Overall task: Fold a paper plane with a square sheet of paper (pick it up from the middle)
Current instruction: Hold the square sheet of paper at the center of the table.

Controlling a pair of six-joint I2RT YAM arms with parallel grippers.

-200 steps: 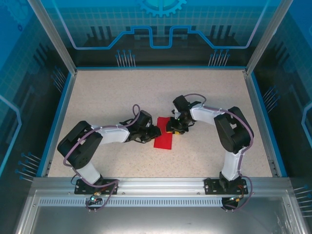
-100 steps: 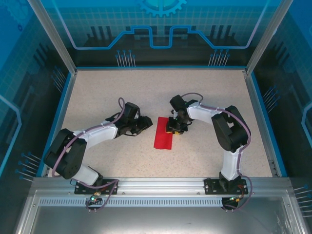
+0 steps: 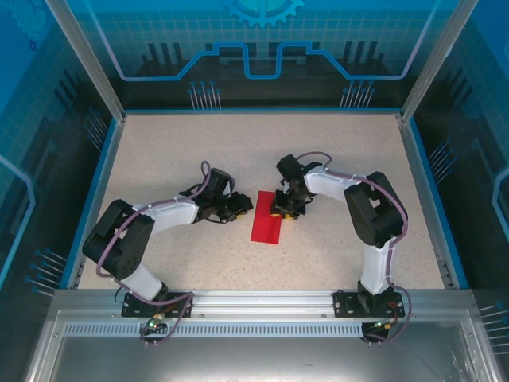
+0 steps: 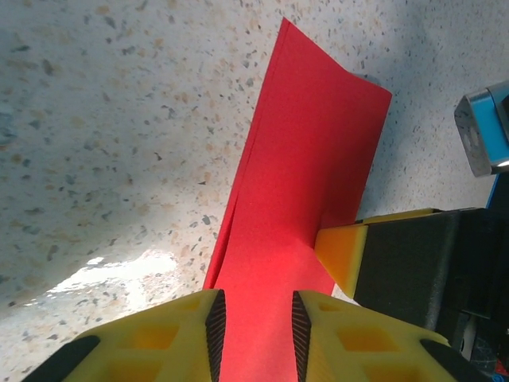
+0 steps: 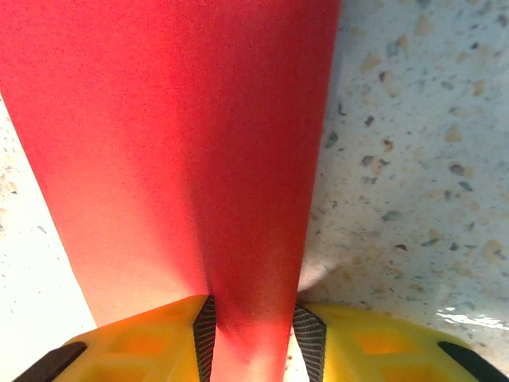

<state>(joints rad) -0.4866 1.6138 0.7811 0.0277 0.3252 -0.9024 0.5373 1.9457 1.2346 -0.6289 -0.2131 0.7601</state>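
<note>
Left wrist view: our left end effector [image 4: 254, 318] and right end effector [image 5: 252, 334] stand part-open astride the folded red paper [image 4: 310, 183] lying on the surface [image 4: 119, 119]; we judge uneven pressing could skew the crease or slide it.

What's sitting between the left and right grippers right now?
In the top view, only the red paper lies between the left gripper and the right gripper. It is flat on the table, and the right gripper is over its far right edge.

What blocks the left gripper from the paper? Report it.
Nothing visible does. The paper lies just short of the open left gripper; the right gripper sits at its opposite edge, off to the side.
</note>
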